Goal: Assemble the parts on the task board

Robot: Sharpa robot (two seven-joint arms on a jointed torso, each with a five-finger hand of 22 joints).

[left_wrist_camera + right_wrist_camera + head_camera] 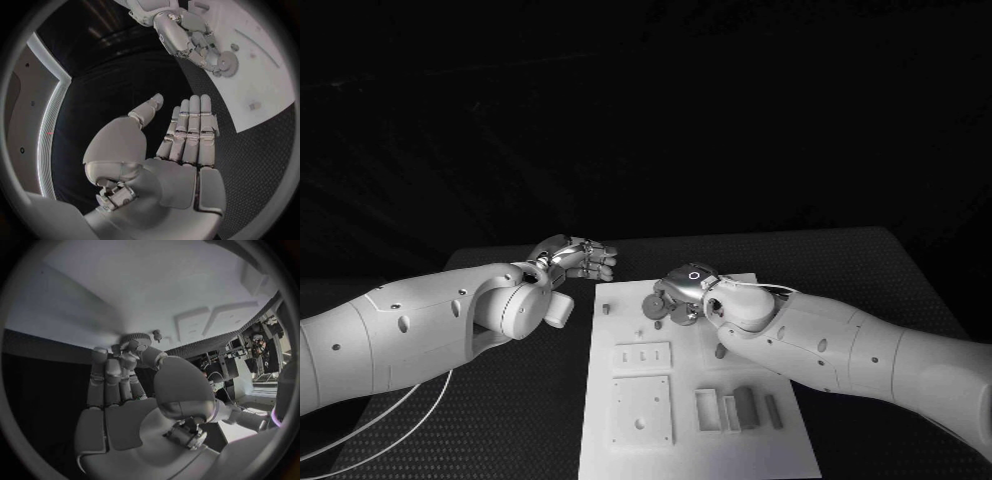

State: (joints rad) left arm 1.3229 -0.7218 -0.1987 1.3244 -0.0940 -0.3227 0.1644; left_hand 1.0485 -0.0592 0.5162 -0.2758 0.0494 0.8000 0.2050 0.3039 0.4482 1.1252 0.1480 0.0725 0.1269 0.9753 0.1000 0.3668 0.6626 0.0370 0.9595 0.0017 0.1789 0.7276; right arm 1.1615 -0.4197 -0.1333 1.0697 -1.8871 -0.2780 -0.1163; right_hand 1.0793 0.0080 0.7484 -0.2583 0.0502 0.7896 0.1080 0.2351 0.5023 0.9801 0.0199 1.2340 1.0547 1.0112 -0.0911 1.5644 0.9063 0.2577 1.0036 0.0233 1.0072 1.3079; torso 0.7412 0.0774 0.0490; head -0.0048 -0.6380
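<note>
The right hand point(687, 290), silver and jointed, sits over the far end of the task board point(632, 440) with its fingertips closed on a small round part with a ridged, gear-like rim point(135, 337); the right wrist view shows thumb and fingers pinching it just above the white plate. The left hand point(574, 258) hovers over the dark worktop point(516, 420) just beside the board's far left corner, flat and holding nothing, its fingers straight and close together with the thumb set apart, as the left wrist view shows. The board is a smooth white rectangular plate on the woven-looking black worktop. Two raised square blocks point(643, 384) with small holes stand along its left side, and a group of upright rectangular pieces point(737, 408) near its near right end. Another, smaller part point(653, 304) lies on the board beside the right hand.
</note>
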